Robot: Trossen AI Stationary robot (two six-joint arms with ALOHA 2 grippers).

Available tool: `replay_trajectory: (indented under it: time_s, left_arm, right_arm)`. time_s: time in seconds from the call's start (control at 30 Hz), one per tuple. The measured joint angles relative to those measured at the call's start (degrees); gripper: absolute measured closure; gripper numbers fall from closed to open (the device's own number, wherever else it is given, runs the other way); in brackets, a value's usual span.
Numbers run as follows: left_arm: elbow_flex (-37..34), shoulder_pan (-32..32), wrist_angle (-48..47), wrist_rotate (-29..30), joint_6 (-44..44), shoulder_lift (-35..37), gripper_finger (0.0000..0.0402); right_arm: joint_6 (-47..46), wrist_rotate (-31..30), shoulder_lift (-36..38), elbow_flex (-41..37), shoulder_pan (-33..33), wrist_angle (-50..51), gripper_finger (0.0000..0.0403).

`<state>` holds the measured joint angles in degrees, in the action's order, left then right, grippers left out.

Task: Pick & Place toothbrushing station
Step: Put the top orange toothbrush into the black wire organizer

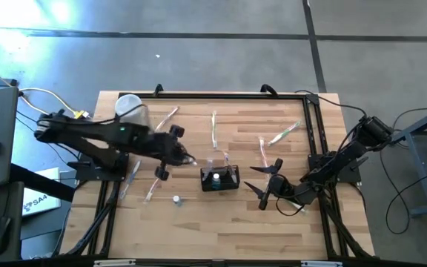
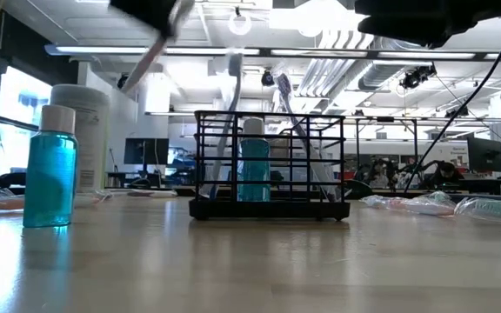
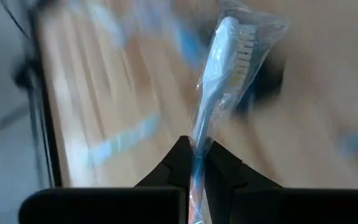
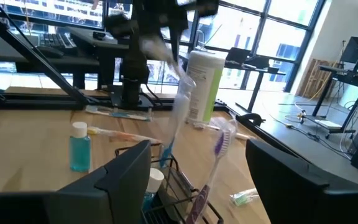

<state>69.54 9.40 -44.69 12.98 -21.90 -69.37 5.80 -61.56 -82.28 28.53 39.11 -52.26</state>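
A small blue bottle [image 2: 50, 167] stands nearest the bench's [image 1: 199, 230] front edge; behind it, mid-bench, sits the black holder box [image 1: 220, 179]. The left gripper [image 1: 190, 160] pinches a wrapped toothbrush [image 3: 225, 68] just beside it; the right gripper [image 1: 262, 185] waits open, empty.

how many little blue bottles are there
2. One blue bottle stands inside the black holder; the other bottle stands loose on the table, on the holder's left-arm side. No more show.
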Motion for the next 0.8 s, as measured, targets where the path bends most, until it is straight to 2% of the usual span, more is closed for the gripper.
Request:
replay_trajectory:
  time_s: [0.13, 0.2, 0.43, 0.6, 0.8]
  left_arm:
    - [-0.17, 3.44, 15.93, -4.81, 5.55, 2.35, 0.0387]
    - [-2.1, 5.13, 24.43, -5.2, 6.86, 2.35, 0.0387]
    - [-16.28, 10.97, 56.75, 6.4, 9.03, -0.07, 0.0387]
    - [-27.63, 13.28, 82.25, 11.17, 11.27, -0.63, 0.0387]
    - [-36.48, 11.08, 92.92, 13.32, 22.09, -0.93, 0.0387]
  right_arm:
    - [0.02, 0.0, 0.0, 0.0, 0.0, -0.14, 0.0149]
    - [0.0, 0.02, 0.0, 0.0, 0.0, -0.19, 0.0149]
    - [0.0, 0.04, 0.0, 0.0, 1.04, 0.02, 0.0149]
    - [0.4, -0.08, 0.0, 0.0, 2.55, 0.18, 0.0149]
    - [0.42, -0.45, 0.0, 0.0, 2.91, 0.18, 0.0149]
